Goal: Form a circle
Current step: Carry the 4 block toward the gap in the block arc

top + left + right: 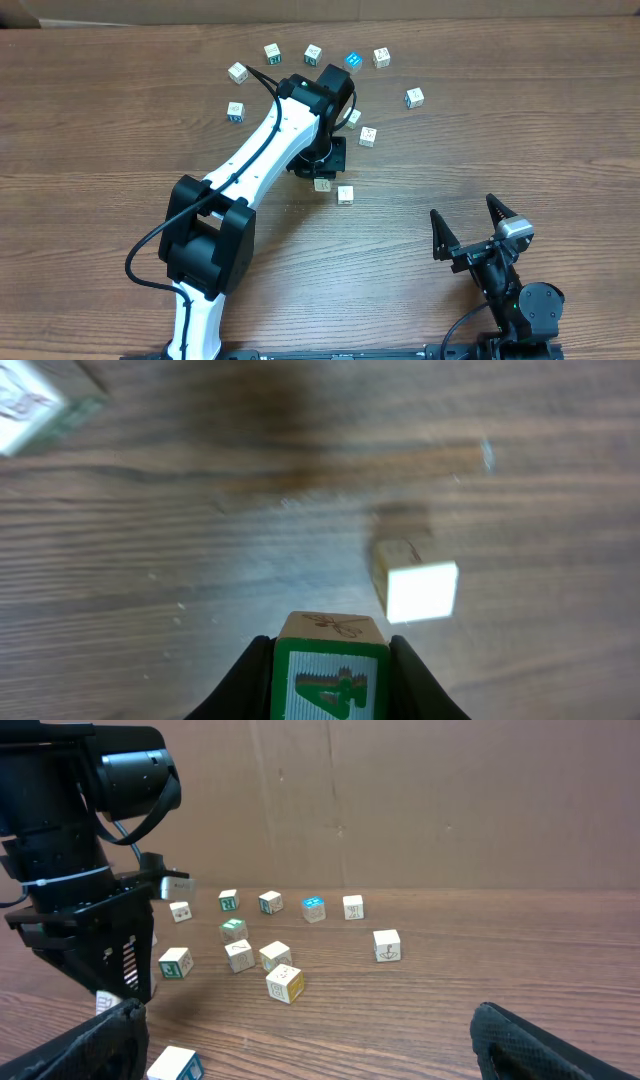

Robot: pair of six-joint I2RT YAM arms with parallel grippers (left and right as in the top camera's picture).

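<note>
Several small printed cubes lie in a loose arc at the far middle of the table, among them a teal one and pale ones. My left gripper is shut on a green-edged cube printed with a 4, held just above the wood. In the overhead view the left gripper sits inside the arc, with a pale cube at its tip. Another pale cube lies just beyond. My right gripper rests open at the near right, holding nothing.
The left arm stretches diagonally from the near left edge to the arc. A lone cube lies nearest the right gripper. A brown cardboard wall stands behind the table. Bare wood spreads on the right.
</note>
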